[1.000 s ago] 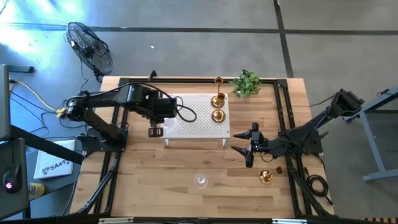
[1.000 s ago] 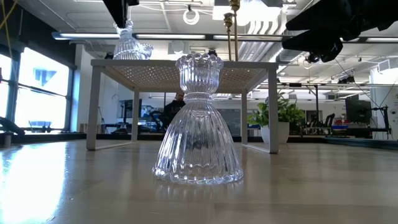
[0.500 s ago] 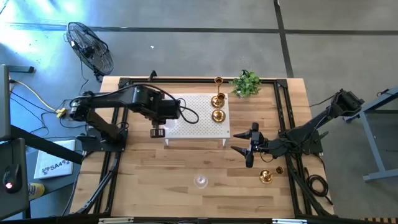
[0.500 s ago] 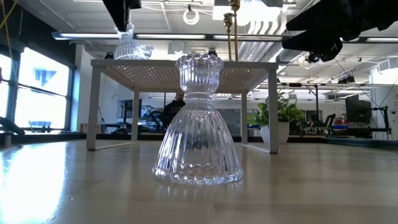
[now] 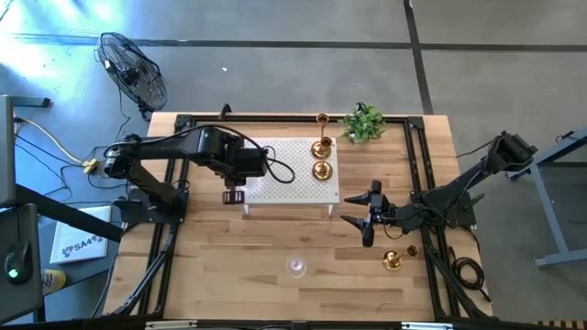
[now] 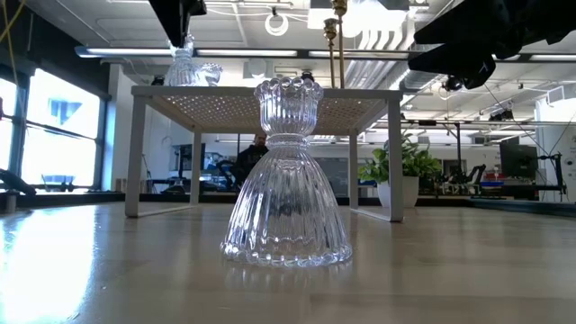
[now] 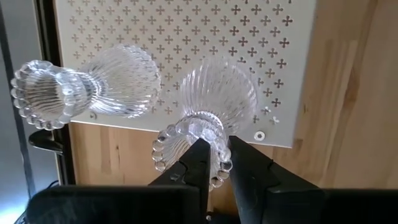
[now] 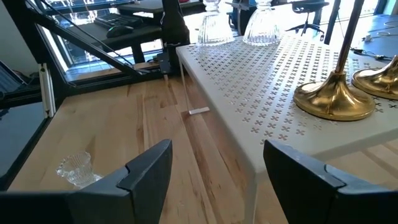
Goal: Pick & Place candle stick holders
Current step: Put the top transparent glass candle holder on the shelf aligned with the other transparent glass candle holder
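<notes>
Left gripper (image 7: 214, 163) sits over the near left corner of the white perforated platform (image 5: 289, 170), fingers nearly closed around the neck of a clear glass holder (image 7: 208, 118) standing on that corner. In the left wrist view the fingertips (image 7: 200, 152) flank the holder's upper rim, though actual contact is hard to confirm. A second glass holder (image 7: 81, 87) stands just beside it on the platform.

Versus a second ago: the left arm has reached slightly further out from its base, and the gripper has shifted a little; the glass under it looks the same height on the platform in the low view (image 6: 184, 65).

Right gripper (image 5: 367, 220) hovers over the table (image 5: 275, 284) off the platform's right near corner, fingers spread wide, holding nothing; unchanged.

Other holders unmoved: two brass holders (image 5: 321, 147) on the platform's right edge, one brass holder (image 5: 393, 260) on the table near the right arm, one glass holder (image 5: 295, 267) on the table toward the front, filling the low view (image 6: 286, 175). Plant (image 5: 364, 122) at the back of the table.
</notes>
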You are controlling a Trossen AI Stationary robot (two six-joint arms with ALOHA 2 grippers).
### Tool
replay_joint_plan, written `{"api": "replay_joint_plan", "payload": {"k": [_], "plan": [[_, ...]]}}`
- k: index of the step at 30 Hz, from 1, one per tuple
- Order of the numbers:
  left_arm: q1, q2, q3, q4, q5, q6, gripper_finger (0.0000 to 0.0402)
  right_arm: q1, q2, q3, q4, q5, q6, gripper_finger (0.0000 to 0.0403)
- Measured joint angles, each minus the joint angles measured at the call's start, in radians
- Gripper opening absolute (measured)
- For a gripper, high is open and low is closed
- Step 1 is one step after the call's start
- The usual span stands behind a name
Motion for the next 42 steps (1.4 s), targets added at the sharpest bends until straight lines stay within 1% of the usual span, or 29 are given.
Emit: {"api": "replay_joint_plan", "payload": {"k": [11,18,25,28,32,37,42], "plan": [[0.0,0.0,-0.001,0.01,0.006,-0.003,0.0051,0.0,0.0,0.0,0.0,-0.001,0.0,0.0246],[0.0,0.0,-0.001,0.071,0.027,0.008,0.0052,0.0,0.0,0.0,0.0,-0.001,0.0,0.0246],[0.0,0.0,-0.001,0.075,0.028,-0.001,0.0054,0.0,0.0,0.0,0.0,-0.001,0.0,0.0246],[0.0,0.0,-0.001,0.084,0.04,-0.023,0.0067,0.0,0.0,0.0,0.001,-0.001,-0.001,0.0246],[0.0,0.0,-0.001,0.085,0.018,-0.023,0.01,0.0,0.0,0.0,0.0,-0.001,-0.001,0.0246],[0.0,0.0,-0.001,0.114,0.014,-0.023,0.0137,0.0,0.0,0.0,0.0,-0.001,-0.001,0.0246],[0.0,0.001,-0.001,0.136,0.019,-0.023,0.0152,0.0,0.0,0.0,0.0,-0.001,-0.001,0.0246]]}}
